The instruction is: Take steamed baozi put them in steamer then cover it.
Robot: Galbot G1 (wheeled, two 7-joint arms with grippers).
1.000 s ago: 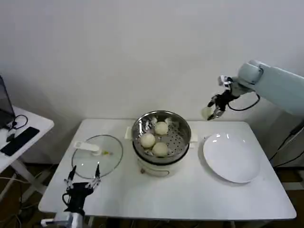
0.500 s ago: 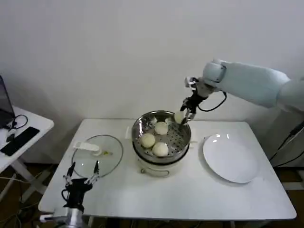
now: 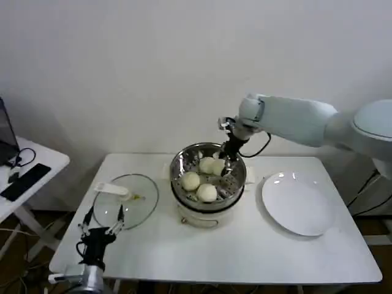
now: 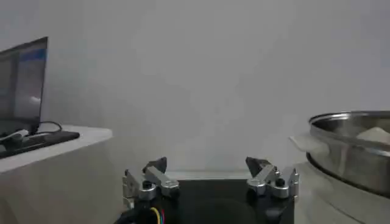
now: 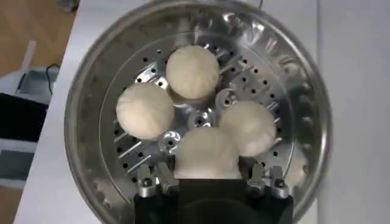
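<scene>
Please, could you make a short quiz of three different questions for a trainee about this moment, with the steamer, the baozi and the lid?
1. True or false: the cover already sits on the steamer.
2. How many steamed baozi are inside the steamer, counting the one between the fingers of the right hand?
3. Multiple choice: where is the left hand?
A. Inside the steamer
B. Over the white plate
C. Low at the near table edge, by the cover

Key
1. False. The cover lies flat on the table, to the left of the steamer.
2. Four: three lie free and the fourth is in the right hand, low over the perforated bottom.
3. C. Its fingers stand apart and hold nothing.
</scene>
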